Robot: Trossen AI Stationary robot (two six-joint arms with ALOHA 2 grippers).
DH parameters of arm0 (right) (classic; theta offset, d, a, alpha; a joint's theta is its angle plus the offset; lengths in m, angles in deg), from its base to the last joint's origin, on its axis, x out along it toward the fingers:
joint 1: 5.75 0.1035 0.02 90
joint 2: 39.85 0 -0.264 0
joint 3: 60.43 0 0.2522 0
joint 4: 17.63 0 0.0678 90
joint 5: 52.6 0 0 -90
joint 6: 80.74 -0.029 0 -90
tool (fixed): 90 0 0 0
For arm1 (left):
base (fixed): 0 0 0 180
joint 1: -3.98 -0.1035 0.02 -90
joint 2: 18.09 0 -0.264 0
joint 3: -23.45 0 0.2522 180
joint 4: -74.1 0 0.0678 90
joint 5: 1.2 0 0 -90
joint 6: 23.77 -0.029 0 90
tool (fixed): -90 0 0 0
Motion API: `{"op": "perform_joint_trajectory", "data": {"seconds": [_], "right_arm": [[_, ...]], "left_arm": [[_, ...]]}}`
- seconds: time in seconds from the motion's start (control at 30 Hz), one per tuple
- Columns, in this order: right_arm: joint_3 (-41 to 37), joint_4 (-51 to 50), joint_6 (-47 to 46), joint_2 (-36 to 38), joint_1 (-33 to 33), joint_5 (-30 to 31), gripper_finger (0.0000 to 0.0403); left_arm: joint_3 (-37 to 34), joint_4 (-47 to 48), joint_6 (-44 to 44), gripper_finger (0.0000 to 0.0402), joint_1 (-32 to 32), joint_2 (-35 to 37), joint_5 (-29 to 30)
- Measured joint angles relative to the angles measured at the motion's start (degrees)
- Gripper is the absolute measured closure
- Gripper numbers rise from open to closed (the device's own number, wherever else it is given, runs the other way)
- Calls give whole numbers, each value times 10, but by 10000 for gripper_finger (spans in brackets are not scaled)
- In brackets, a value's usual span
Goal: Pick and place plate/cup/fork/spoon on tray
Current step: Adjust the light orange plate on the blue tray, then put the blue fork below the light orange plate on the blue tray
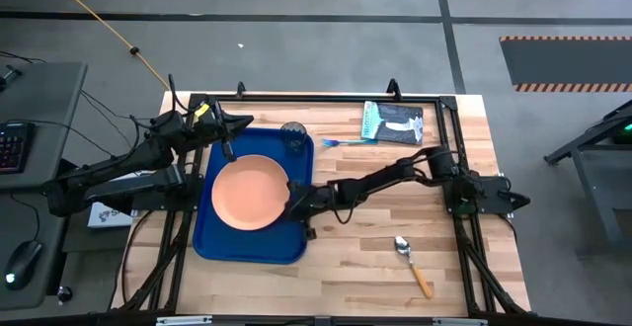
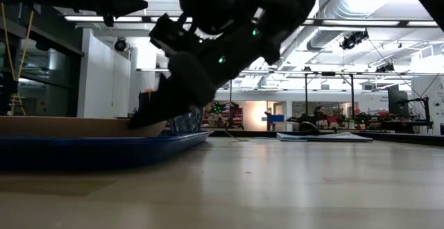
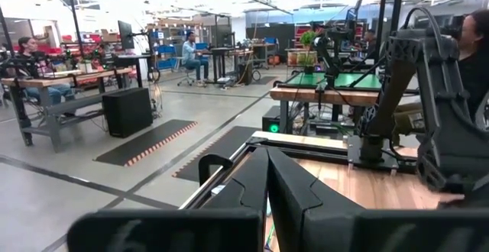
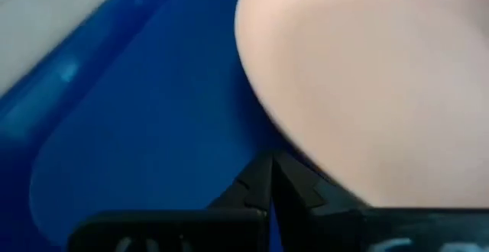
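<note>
Landmark = tray (image 1: 217,242), dark-blue, low rim.

Near edge of table, well apart from tray on its right: spoon (image 1: 414,265), silver bowl, orange handle, lying flat, not yet placed.

On tray: plate (image 1: 250,193), peach-orange, round, raised rim, filling approx the tray's short side. Right gripper (image 1: 292,203) sits at plate's right rim, low over tray; the right wrist view shows its 2 fingers (image 4: 256,182) pressed together, tips at the plate's edge, nothing seen between them, so clenched on nothing as far as I can tell.

Far end of tray: cup (image 1: 293,131), dark see-thru tumbler, at the far right corner. Left gripper (image 1: 247,122) hangs just past tray's far rim, fingers together, holding nothing.

Beyond tray, to its far right: fork (image 1: 344,142), slim light-blue, beside a teal-black packet (image 1: 392,122).

Risks, my guess: w/ fingertips touching the rim, a sideways pull-out could drag or tip the plate. Any swing toward the far corner could knock the cup over, it's light. 2 items left, both thin and flat, so grabs may slip.
</note>
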Motion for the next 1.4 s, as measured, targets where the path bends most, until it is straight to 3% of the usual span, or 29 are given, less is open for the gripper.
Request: {"op": "perform_joint_trajectory", "data": {"seconds": [0.23,0.37,0.53,0.63,0.77,0.93,1.13,1.4], "right_arm": [[-4,-265,35,91,-3,99,403],[-78,-355,5,168,-17,174,403],[-262,-288,-70,324,-62,229,403],[-361,-180,-117,409,-107,234,403],[-426,-73,-150,466,-183,135,403],[-403,-87,-137,443,-259,83,385],[-311,-183,-71,360,-319,5,304],[-185,-326,63,222,-365,-12,222]], "left_arm": [[0,13,0,401,0,0,0],[0,14,0,401,0,0,0],[0,11,0,401,0,0,0],[0,-3,0,401,0,0,0],[0,-18,0,401,0,0,0],[0,-20,0,401,0,0,0],[0,-18,1,401,0,0,0],[0,-12,10,401,0,0,0]]}}
